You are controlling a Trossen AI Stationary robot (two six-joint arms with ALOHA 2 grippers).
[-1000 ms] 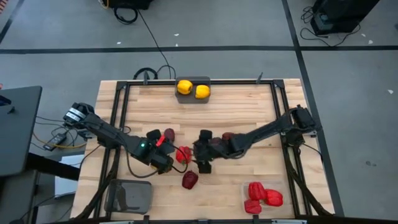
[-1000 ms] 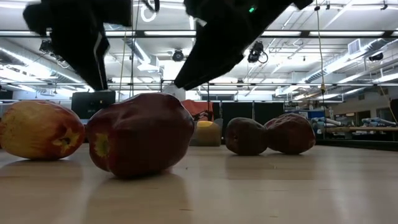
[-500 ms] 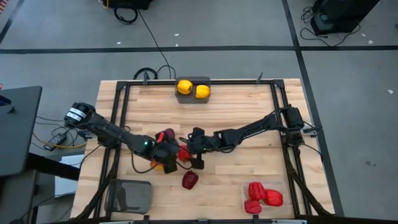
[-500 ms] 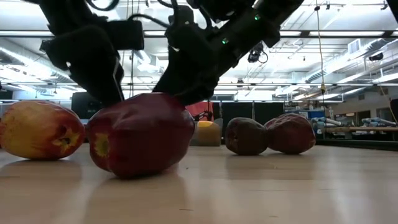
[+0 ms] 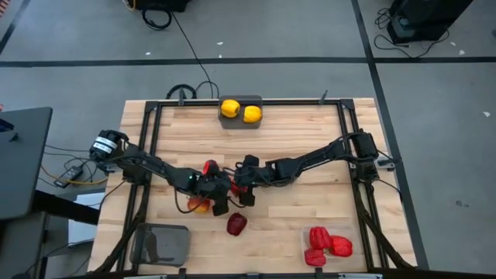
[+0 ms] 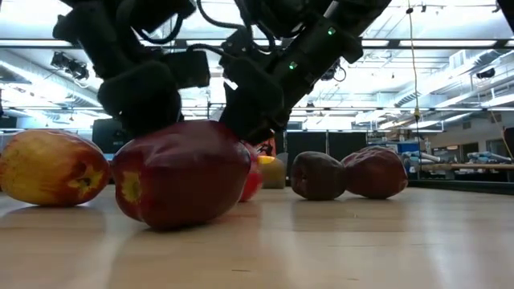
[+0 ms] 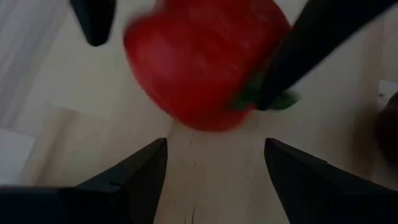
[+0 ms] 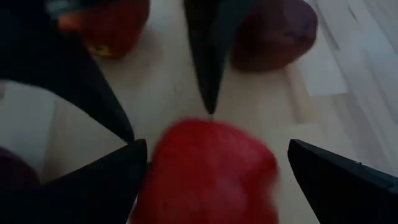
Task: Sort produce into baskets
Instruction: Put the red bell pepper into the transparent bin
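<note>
A red pepper (image 8: pixel 211 171) sits on the table between the two fingers of my right gripper (image 8: pixel 217 149), which is open and slants down at it from the table's right. My left gripper (image 7: pixel 214 146) faces it from the left, open, with only bare table between its fingers. It is a little short of the pepper (image 7: pixel 199 62). In the high view the two grippers (image 5: pixel 222 198) (image 5: pixel 245 191) meet mid-table and hide the pepper. A red-orange fruit (image 5: pixel 198 204) lies by the left arm and a maroon fruit (image 5: pixel 236 225) nearer the front edge. My right gripper has one finger on each side of the red pepper. One finger (image 7: pixel 311 43) overlaps the pepper beside its green stem (image 7: pixel 249 96), and the other (image 7: pixel 93 18) stands apart from it. I cannot tell whether either finger touches it. The pepper rests on the table.
A dark basket (image 5: pixel 242 103) at the far edge holds two yellow fruits (image 5: pixel 240 111). A grey basket (image 5: pixel 161 244) stands at the front left. A clear basket (image 5: pixel 310 235) at the front right holds red peppers (image 5: pixel 325 244). Two maroon fruits (image 6: pixel 317 175) (image 6: pixel 376 171) lie under the right arm.
Both grippers have sunk toward the table and closed in on the red pepper. The left one has gone toward the table's right and tipped more steeply down. The right one has gone toward the left, and its fingers now stand around the pepper.
</note>
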